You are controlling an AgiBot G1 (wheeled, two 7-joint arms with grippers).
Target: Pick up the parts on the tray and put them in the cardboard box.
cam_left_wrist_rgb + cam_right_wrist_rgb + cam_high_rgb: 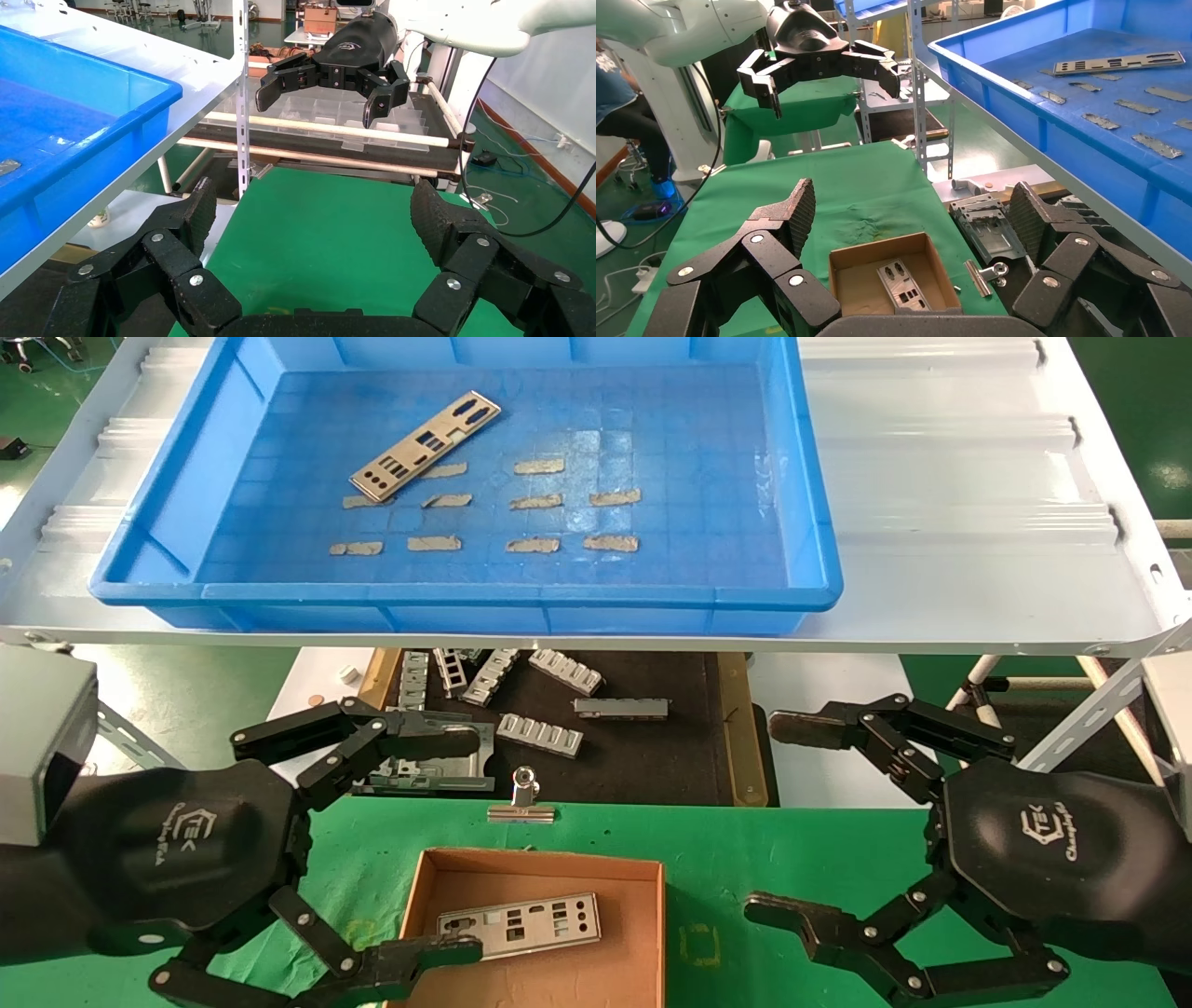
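Both grippers, left [372, 845] and right [778, 817], hover released, each stamped "TEK" (wrist views hide it); cardboard box [652, 933] holds one part [519, 924].

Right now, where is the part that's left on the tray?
In the head view, the last part lies tilted on the floor of the blue tray, in its far-left area, just beyond the tape scraps.

One part [426, 446] in the tray [819, 581], another [519, 925] in the cardboard box [652, 933] nearer, probably lower.
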